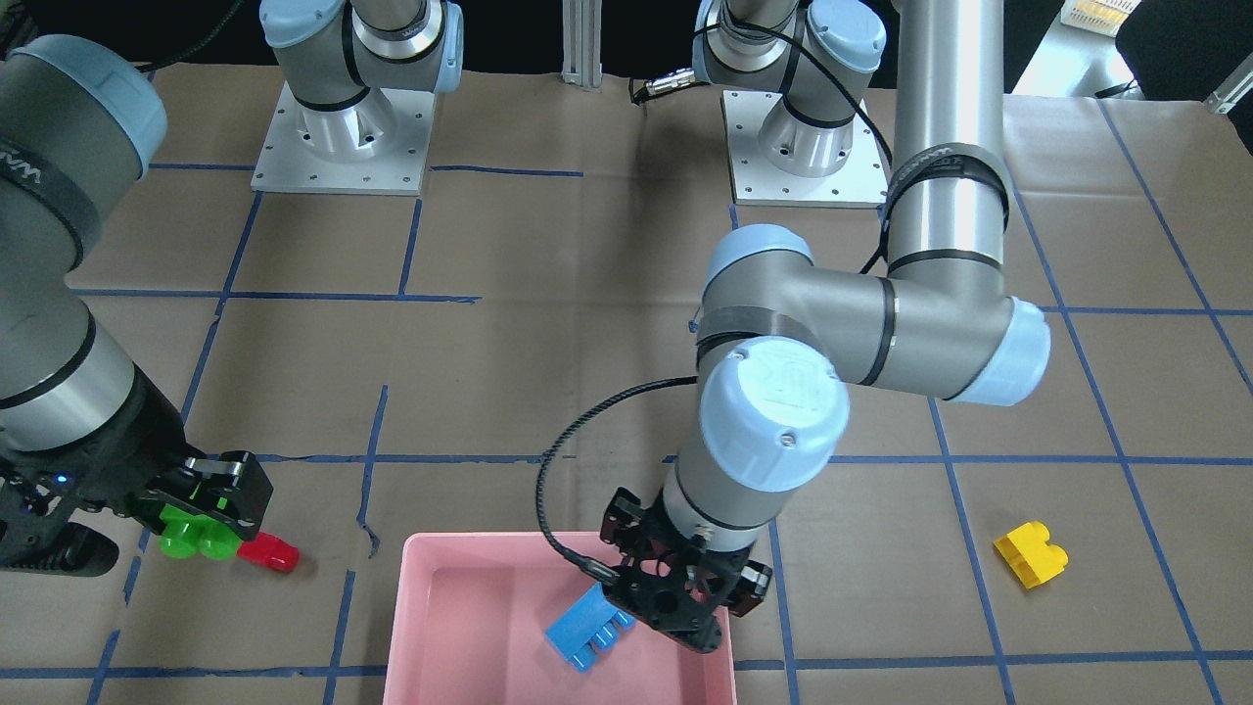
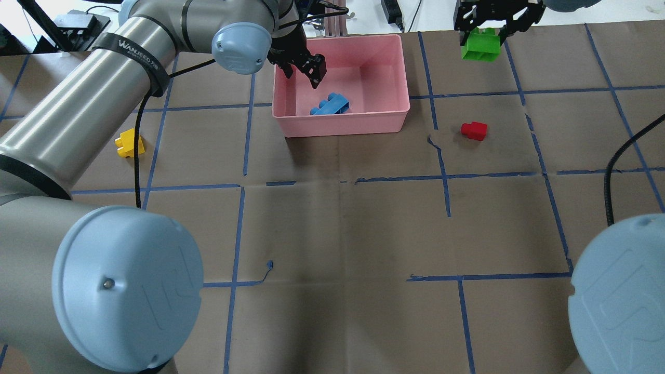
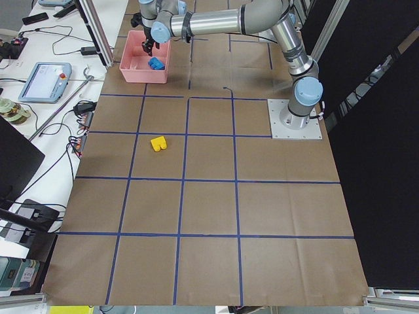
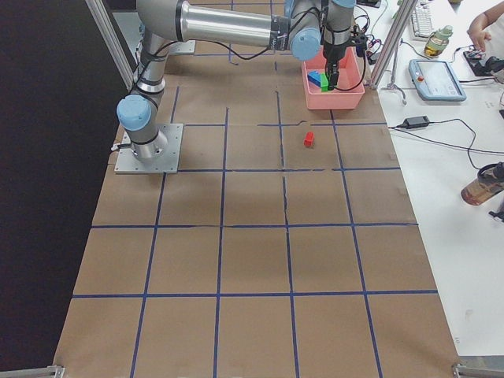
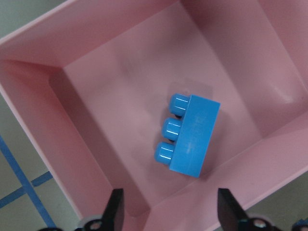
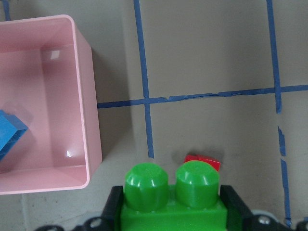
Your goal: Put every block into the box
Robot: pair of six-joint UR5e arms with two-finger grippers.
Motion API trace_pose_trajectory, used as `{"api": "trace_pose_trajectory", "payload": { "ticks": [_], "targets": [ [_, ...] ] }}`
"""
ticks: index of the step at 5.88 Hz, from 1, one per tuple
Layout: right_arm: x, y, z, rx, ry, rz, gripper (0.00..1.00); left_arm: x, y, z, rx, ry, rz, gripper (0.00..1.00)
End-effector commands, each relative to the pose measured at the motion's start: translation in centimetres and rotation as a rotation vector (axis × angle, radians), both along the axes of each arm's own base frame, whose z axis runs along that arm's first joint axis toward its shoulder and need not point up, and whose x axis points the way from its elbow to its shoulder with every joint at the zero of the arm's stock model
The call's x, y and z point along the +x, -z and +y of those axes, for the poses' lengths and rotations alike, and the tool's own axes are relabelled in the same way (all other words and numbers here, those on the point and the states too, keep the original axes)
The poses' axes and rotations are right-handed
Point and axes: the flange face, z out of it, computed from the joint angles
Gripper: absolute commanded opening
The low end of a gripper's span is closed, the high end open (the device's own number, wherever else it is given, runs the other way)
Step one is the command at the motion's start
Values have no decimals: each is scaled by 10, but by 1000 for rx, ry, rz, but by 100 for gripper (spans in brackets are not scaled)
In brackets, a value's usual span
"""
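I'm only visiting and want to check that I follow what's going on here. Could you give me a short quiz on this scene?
1. True or false: the blue block lies inside the pink box.
2. What does the right gripper hold? A the blue block; B the green block; C nothing.
3. How many blocks lie on the table outside the box?
Key: 1 true. 2 B. 3 two, the red block and the yellow block.
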Motion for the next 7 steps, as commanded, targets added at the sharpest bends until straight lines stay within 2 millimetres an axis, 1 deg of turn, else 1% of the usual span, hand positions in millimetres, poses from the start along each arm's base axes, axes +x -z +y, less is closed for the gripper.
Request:
{"api": "trace_pose_trajectory", "payload": {
  "ticks": [1,2,3,4,5,6,7],
  "targets": [
    [61,21,-13,-58,-5,-16,40,132,-24,1,47,-171,-7,100],
    [108,37,-22,-72,3,-31,40,214,-17,14,73,-275,-65,100],
    [152,63,-32,-76,-4,-44,40,268,2,27,109,-230,-84,100],
    [189,98,-41,-100,-10,-59,40,322,20,36,142,-254,-80,100],
    [216,138,-46,-118,-20,-70,44,380,51,41,185,-406,-59,100],
    [220,153,-52,-144,-28,-75,77,386,67,33,160,-470,-62,99],
    [219,150,-54,-171,-26,-80,99,394,86,32,186,-523,-60,99]
  ]
}}
